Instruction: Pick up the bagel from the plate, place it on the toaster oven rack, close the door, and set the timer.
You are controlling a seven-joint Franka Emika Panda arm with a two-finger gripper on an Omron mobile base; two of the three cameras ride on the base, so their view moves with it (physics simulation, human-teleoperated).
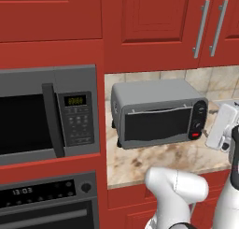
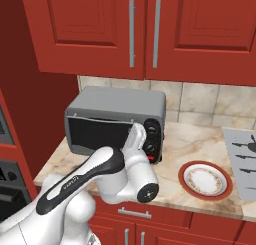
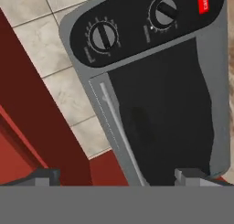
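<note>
The toaster oven (image 1: 156, 112) sits on the marble bench (image 1: 163, 160) under red cabinets (image 2: 150, 29), its door (image 1: 158, 124) shut with the thin handle bar (image 3: 119, 131) along the top edge. In the hand view the dark glass fills the middle, and a faint dark shape shows behind it; whether that is the bagel cannot be told. The black side panel (image 2: 152, 135) carries two knobs (image 3: 103, 37) and a red button (image 3: 204, 1).

The fingers (image 3: 118, 176) stand wide apart, holding nothing, facing the door close to the panel. One tip (image 3: 45, 176) lies over the red cabinet side, the other over the door's far edge. From the right base view the hand (image 2: 136, 137) is just in front of the door beside the knobs.

The plate (image 2: 205, 180) lies on the bench to the right of the oven, bare, white with a red rim. A microwave (image 1: 49, 113) is built into the cabinetry left of the oven.
</note>
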